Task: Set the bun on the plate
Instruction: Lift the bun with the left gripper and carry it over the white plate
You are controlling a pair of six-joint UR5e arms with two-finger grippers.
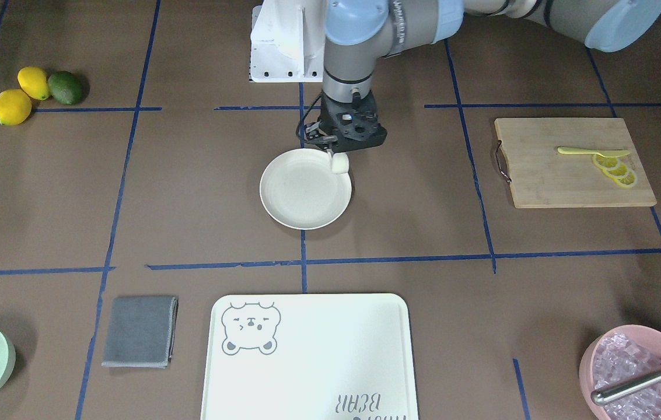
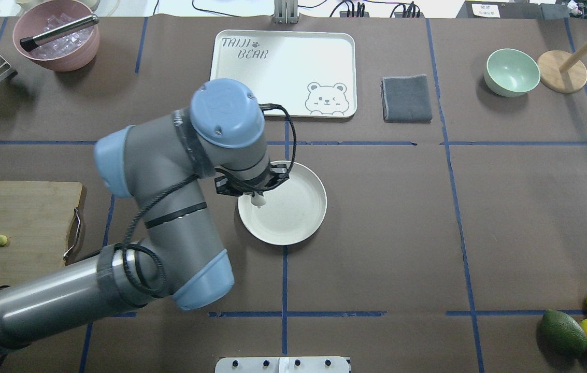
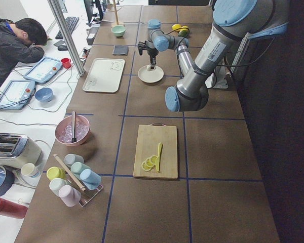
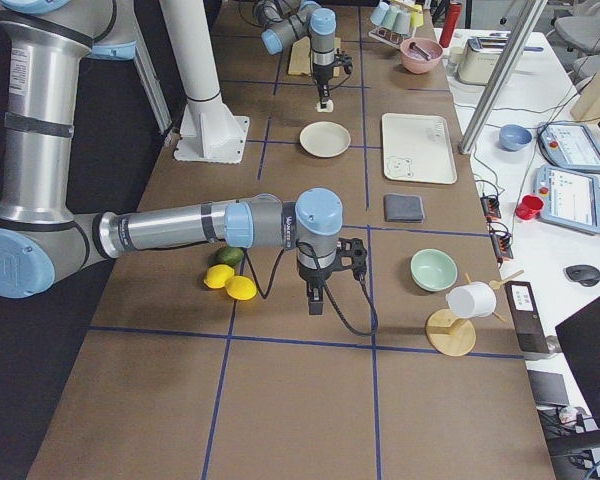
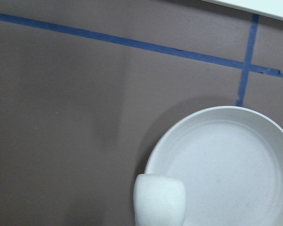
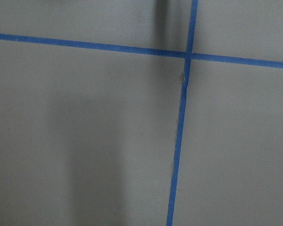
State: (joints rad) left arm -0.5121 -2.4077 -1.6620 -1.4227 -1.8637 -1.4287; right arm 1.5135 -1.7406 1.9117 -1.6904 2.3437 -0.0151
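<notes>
The bun (image 1: 340, 164), a small white stubby cylinder, hangs between the fingers of my left gripper (image 1: 337, 157), which is shut on it. In the left wrist view the bun (image 5: 159, 197) sits at the bottom edge, over the near rim of the plate (image 5: 226, 165). The round cream plate (image 1: 301, 195) lies at the table's middle, and from overhead the bun (image 2: 258, 201) shows over the plate's (image 2: 296, 215) left rim. My right gripper (image 4: 317, 302) hovers over bare table near the lemons; whether it is open or shut I cannot tell.
A bear-print tray (image 2: 283, 72), a grey cloth (image 2: 406, 98) and a green bowl (image 2: 511, 72) line the far side. The cutting board (image 1: 572, 163) carries lemon slices. A pink bowl of ice (image 2: 57, 41) stands at far left. Two lemons and an avocado (image 2: 562, 331) lie near right.
</notes>
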